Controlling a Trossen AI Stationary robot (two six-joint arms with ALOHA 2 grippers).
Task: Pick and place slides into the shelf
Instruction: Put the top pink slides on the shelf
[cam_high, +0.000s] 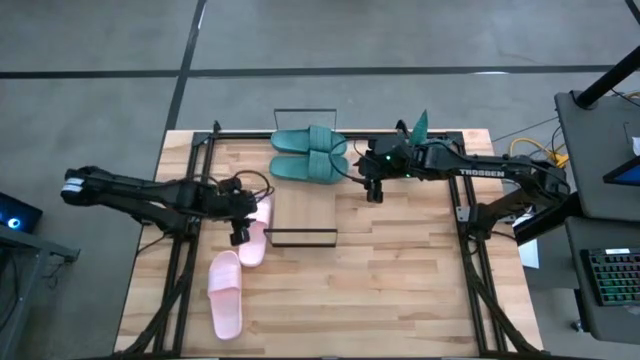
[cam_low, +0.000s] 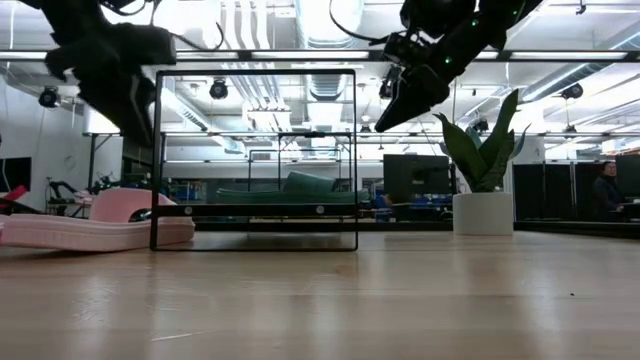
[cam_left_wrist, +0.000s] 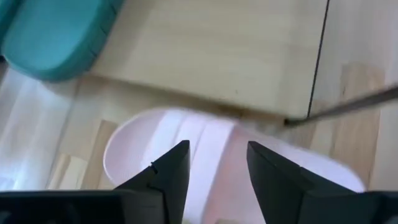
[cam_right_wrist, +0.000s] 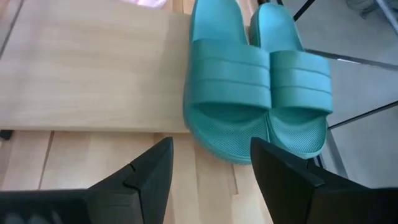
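Rubbery and probably light, the slides should flex under a pinch, so my judgement is that the wide strap over the instep, or the thick sole edge, is the sensible place to take hold; the smooth moulded surface may slip a little between hard fingers.

Taking the low light-wood shelf (cam_high: 305, 205) with its thin black wire end rails as the landmark: the two teal green open-toe slides (cam_high: 309, 155) sit side by side on the shelf's far end, one overhanging its edge, straps ribbed and soles chunky. A light pink slide (cam_high: 256, 232) lies on the tabletop against the shelf's left side near its front rail, and the second light pink slide (cam_high: 226, 292) lies further out from that same corner, clear of the shelf.

The left gripper (cam_high: 240, 234) hovers directly over the nearer pink slide, fingers (cam_left_wrist: 171, 177) parted to about the strap's width and holding nothing; the pale strap shows in the gap between them. The right gripper (cam_high: 374, 192) hangs just off the shelf's right side, near the teal pair, its fingers (cam_right_wrist: 152, 174) about half open and empty.
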